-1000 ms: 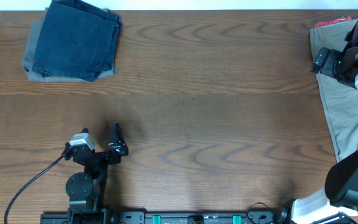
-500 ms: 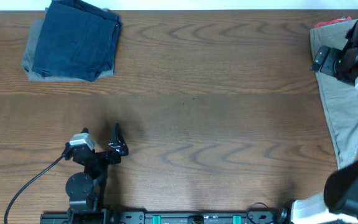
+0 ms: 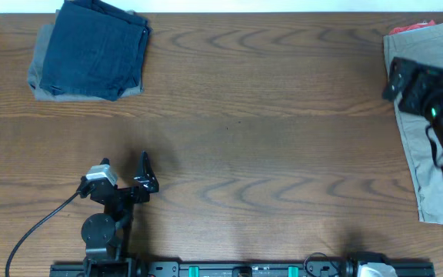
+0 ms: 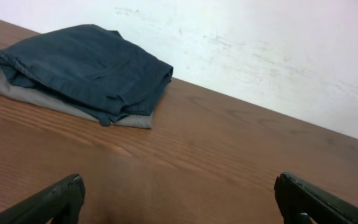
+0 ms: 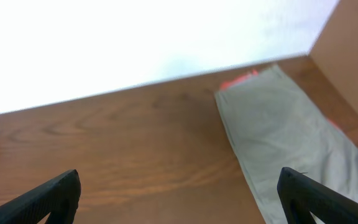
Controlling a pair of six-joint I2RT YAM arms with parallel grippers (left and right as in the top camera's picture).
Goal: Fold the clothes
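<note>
Two arms are shown. The left gripper (image 4: 179,200) is held low over the table (image 3: 268,154) near its front edge, jaws wide apart. The right gripper (image 5: 179,198), blurred from overhead, is raised above the khaki shorts (image 3: 425,161) at the right edge, jaws likewise spread. Folded navy shorts (image 3: 94,48) are stacked on a grey pair (image 3: 41,83) in the far left corner.

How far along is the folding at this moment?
Done: a navy pair lies folded on top of a folded grey pair at the far left of the table. In hand: nothing. The left claw is open and empty over bare wood, and the right claw is open near the khaki pair. Left: the khaki pair lies spread out unfolded, with a coral garment showing at its far end.
</note>
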